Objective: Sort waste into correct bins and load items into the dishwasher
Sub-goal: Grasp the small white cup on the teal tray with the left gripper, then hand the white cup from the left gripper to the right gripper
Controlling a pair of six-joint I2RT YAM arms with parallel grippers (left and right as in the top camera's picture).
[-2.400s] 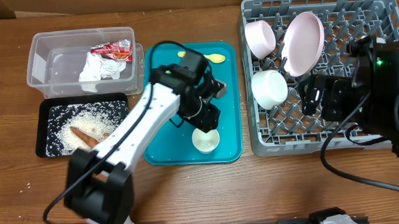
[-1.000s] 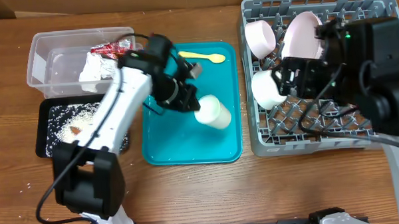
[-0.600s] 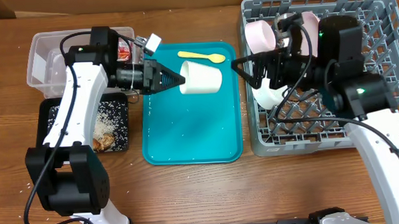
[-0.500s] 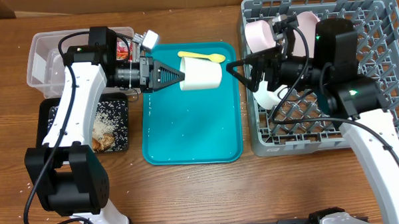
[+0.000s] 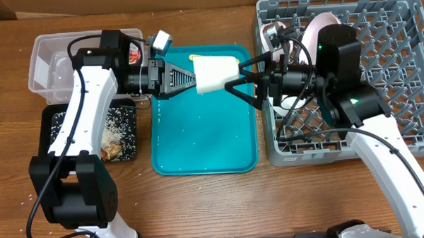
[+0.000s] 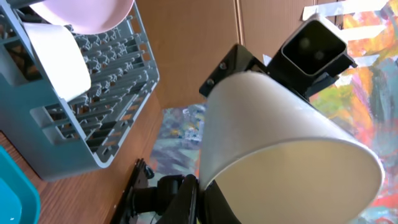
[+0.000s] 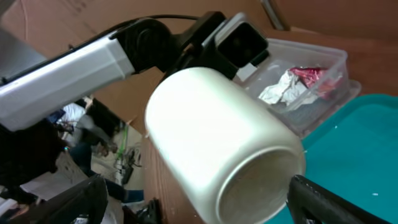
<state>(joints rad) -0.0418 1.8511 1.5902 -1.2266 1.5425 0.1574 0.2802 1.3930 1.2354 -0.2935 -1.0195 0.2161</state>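
**Mid-air handover above the teal tray (image 5: 199, 148).** The left tool (image 5: 191, 79) is clamped tight on the rim of the small white cup (image 5: 216, 74). It holds the cup on its side, base turned toward the grey dish rack (image 5: 402, 91). The right tool (image 5: 233, 74) reaches out from over the rack with its jaws spread wide, one finger on each side of the cup's base end. Whether they touch the wall cannot be told from above.

The right wrist view shows the cup (image 7: 217, 146) filling the space ahead of its fingers, base toward the lens. Behind it the clear tub (image 7: 339, 59) holds the crumpled napkin (image 7: 281, 88) and the red wrapper (image 7: 314, 74).

The step in hand appears to be passing the cup from one arm to the other so that it can be racked. Sorting looks largely done: rice and scraps (image 5: 117, 126) lie in the black tray (image 5: 44, 139). A plate (image 5: 320, 27) and bowls (image 5: 271, 33) stand in the rack. A pale yellow spoon (image 5: 193, 57) peeks out on the teal tray beyond the cup, not yet loaded.

The next move calls for the right tool to close squarely on the cup before the left tool lets go. If the left releases too soon, the cup would likely drop onto the tray. After that, the cup needs a free spot among the pegs, probably mouth down.
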